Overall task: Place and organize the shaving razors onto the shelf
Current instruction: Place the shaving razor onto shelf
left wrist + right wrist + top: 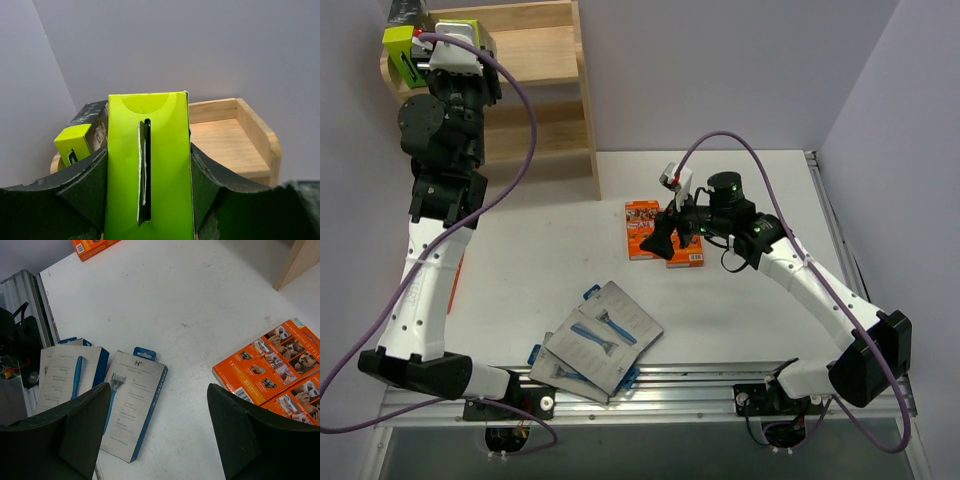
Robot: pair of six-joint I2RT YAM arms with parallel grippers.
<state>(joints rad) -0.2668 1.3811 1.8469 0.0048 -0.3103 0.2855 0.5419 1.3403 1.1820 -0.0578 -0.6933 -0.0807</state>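
Several flat grey cards printed with a blue razor lay fanned at the near edge of the white table. Further in, your right gripper hung with its jaws wide apart and nothing between them, just beside the flat orange packs. Farthest off, your left gripper was clamped across a black box with lime-green sides, held above the top tier of the light wooden shelf, close to a second black-and-lime box at that tier's left end. You needed to lower it squarely beside that neighbour without nudging it, letting go only once the base sat flat on the wood.
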